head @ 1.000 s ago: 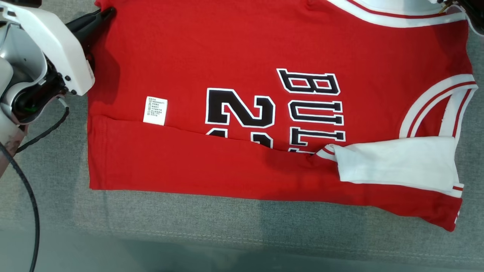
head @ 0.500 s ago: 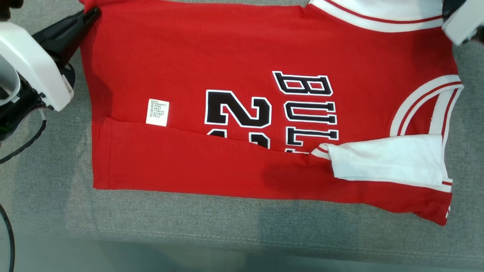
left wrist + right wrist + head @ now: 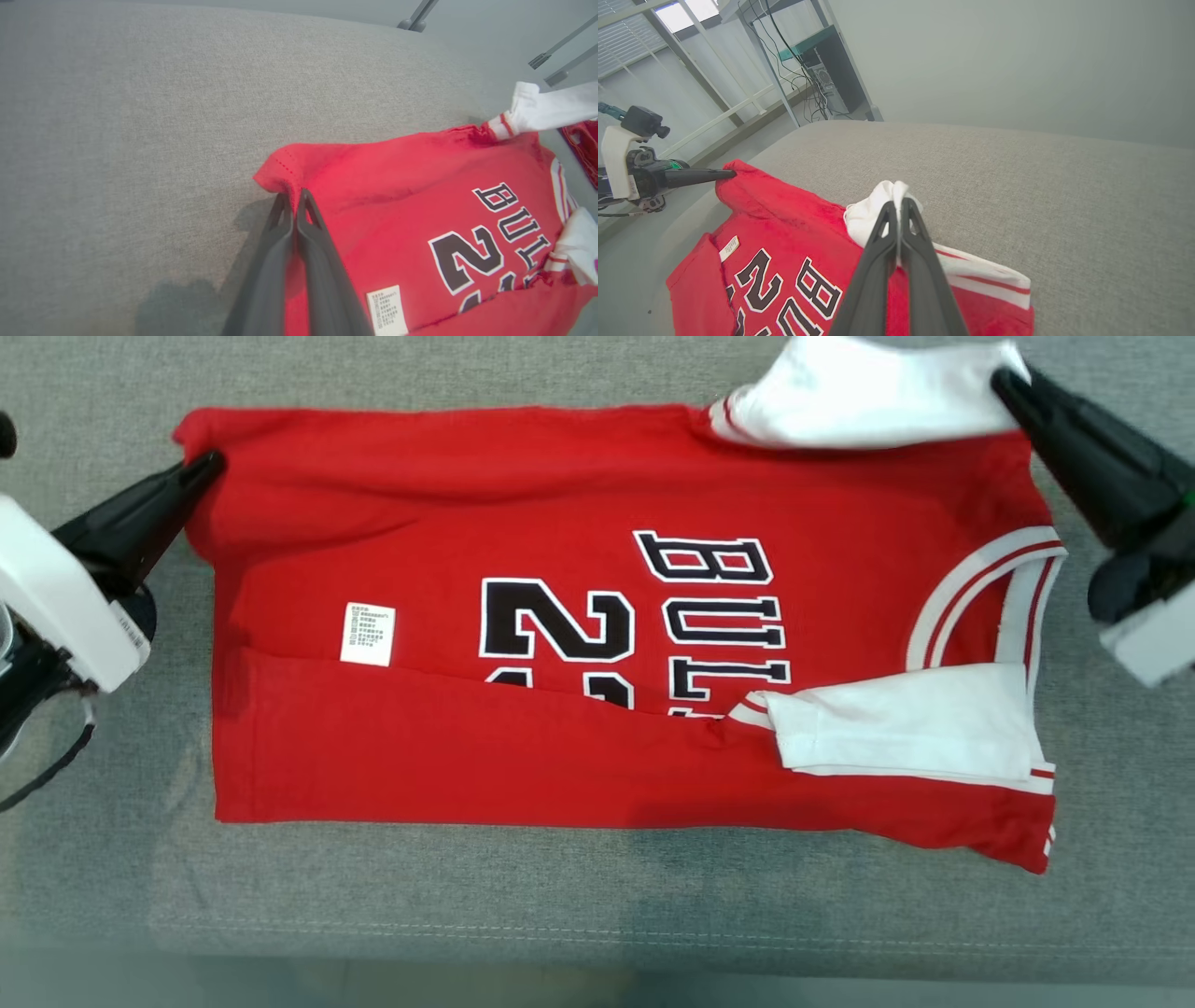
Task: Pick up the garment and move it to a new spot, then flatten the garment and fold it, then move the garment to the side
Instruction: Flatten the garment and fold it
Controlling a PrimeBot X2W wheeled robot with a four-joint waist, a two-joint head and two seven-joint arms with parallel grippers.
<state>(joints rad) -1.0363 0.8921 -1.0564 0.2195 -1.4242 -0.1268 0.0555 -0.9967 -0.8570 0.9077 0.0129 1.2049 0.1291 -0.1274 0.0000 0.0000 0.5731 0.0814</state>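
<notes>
Grey upholstered surface [image 3: 560, 905] holds red Bulls jersey [image 3: 560, 747], near edge folded over. Left gripper [image 3: 211, 465] pinched tight on far hem corner [image 3: 191, 429], right gripper [image 3: 1003, 379] pinched tight on far white sleeve [image 3: 868, 406]. Risk: uneven pull drags whole jersey, undoing near fold; thin pinch may slip.

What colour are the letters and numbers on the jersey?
Black lettering with white outlines, clearest in the head view.

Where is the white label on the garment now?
In the head view, the label lies on the garment's left half, just above the folded flap and left of the black number.
</notes>
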